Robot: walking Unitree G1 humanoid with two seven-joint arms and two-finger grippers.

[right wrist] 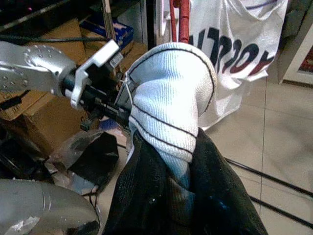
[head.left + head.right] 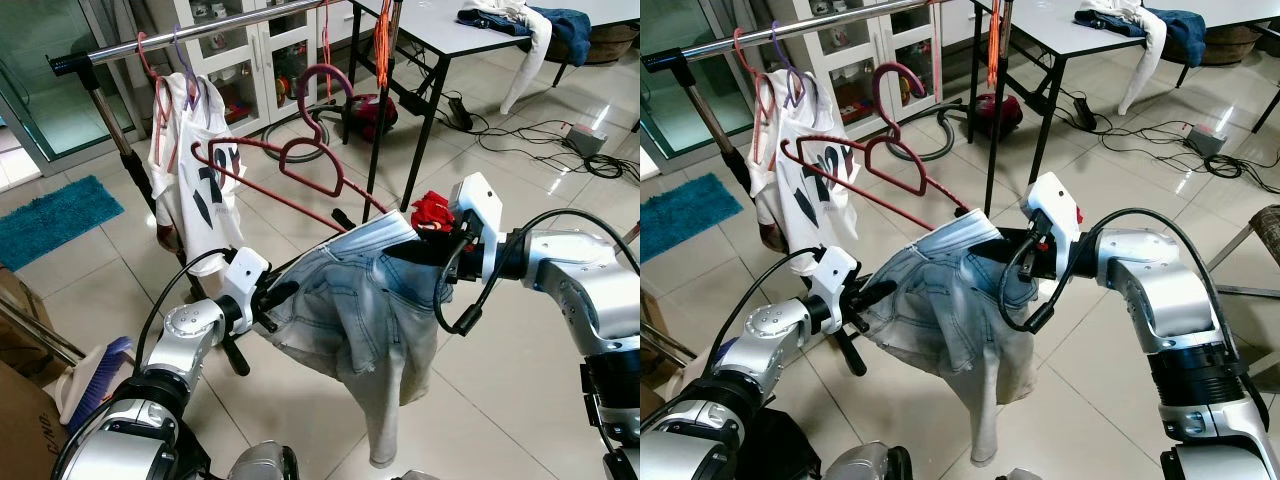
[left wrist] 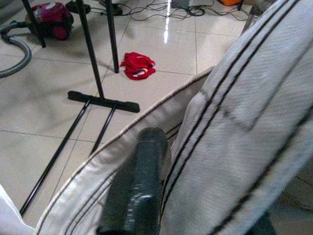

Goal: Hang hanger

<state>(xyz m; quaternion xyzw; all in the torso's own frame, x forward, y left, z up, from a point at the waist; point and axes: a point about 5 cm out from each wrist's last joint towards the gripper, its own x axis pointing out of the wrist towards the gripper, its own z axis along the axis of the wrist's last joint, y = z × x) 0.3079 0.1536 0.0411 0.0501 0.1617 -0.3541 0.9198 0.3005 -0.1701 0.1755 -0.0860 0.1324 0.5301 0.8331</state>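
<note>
The dark red plastic hanger [image 2: 300,160] lay tilted above the faded blue denim jeans [image 2: 360,310], below the steel rail [image 2: 190,35]. My right fingers [image 1: 181,196] were clamped on the waistband; my left fingers [image 3: 139,181] pinched the opposite edge.

Both tools are bound up in the jeans [image 2: 370,310]: the left tool [image 2: 283,298] grips one waist edge, the right tool [image 2: 425,250] the other. Just beyond them the hanger [image 2: 300,160] juts across the way to the rail [image 2: 180,38]. A shirt [image 2: 195,170] hangs beyond the left tool, and a rack post [image 2: 383,110] stands beyond the right. Bare floor [image 2: 500,390] lies below.
</note>
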